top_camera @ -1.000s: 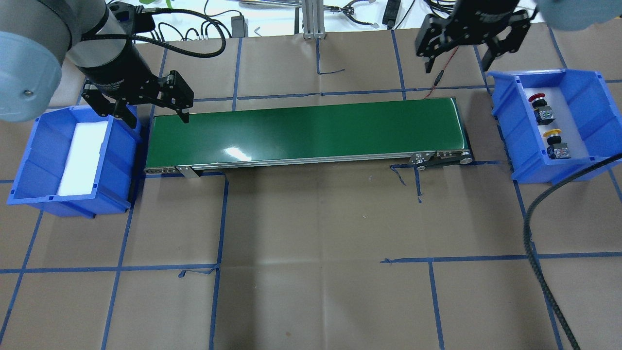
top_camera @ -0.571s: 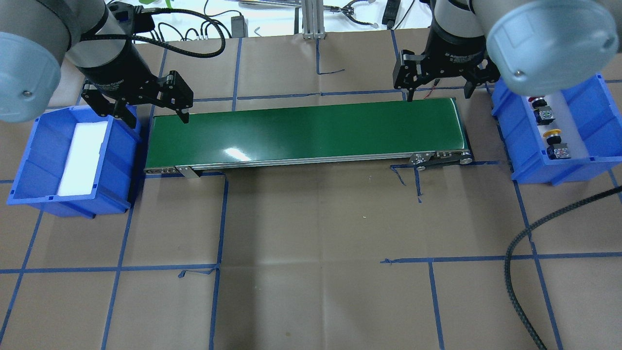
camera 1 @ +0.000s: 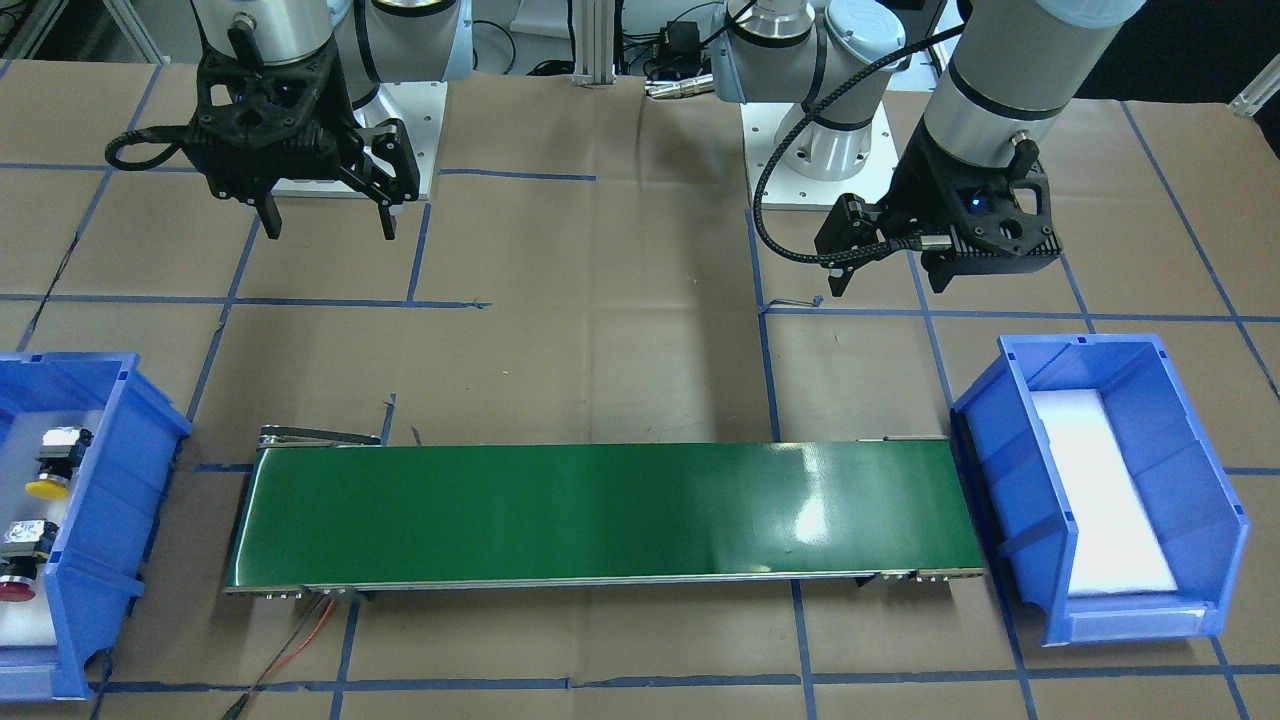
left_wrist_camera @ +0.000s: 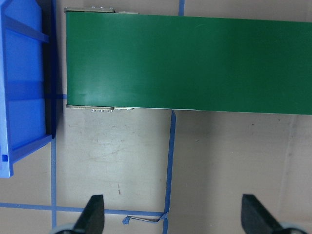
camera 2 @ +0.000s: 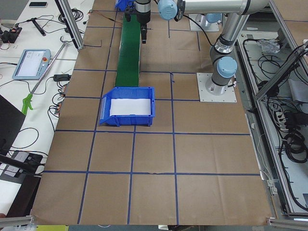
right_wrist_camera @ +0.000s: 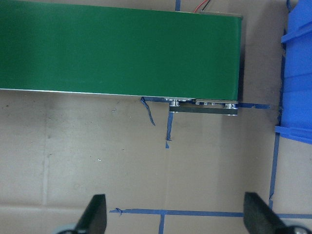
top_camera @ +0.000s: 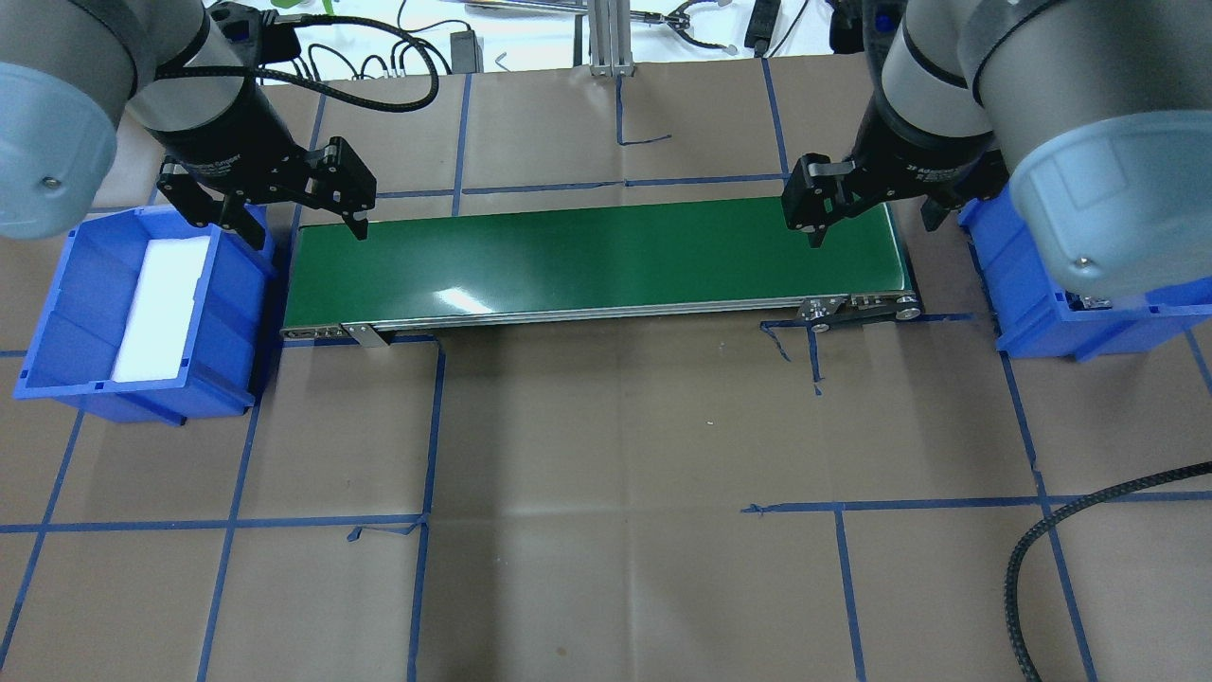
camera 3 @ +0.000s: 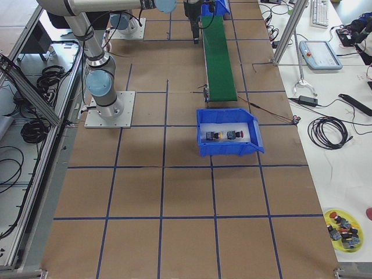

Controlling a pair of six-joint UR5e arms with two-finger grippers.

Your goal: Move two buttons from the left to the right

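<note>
The two buttons lie in the blue right bin (camera 1: 130,430) on white foam: the yellow-capped one (camera 1: 45,487) and the red-capped one (camera 1: 15,588). They also show in the exterior right view, yellow (camera 3: 213,136) and red (camera 3: 233,136). In the overhead view my right arm hides them. My right gripper (top_camera: 873,225) (camera 1: 328,225) (right_wrist_camera: 176,217) is open and empty, high over the right end of the green conveyor belt (top_camera: 597,256). My left gripper (top_camera: 305,227) (camera 1: 885,280) (left_wrist_camera: 174,217) is open and empty, over the belt's left end.
The blue left bin (top_camera: 237,284) holds only a white foam pad. A black braided cable (top_camera: 1060,530) curves over the table at the front right. Thin wires (camera 1: 300,640) trail from the belt's right end. A yellow dish of spare buttons (camera 3: 343,224) sits off the table.
My right arm has swung from behind the right bin toward me and leftward, over the belt's right end, and now covers the buttons in the overhead view. The left arm has not moved.
</note>
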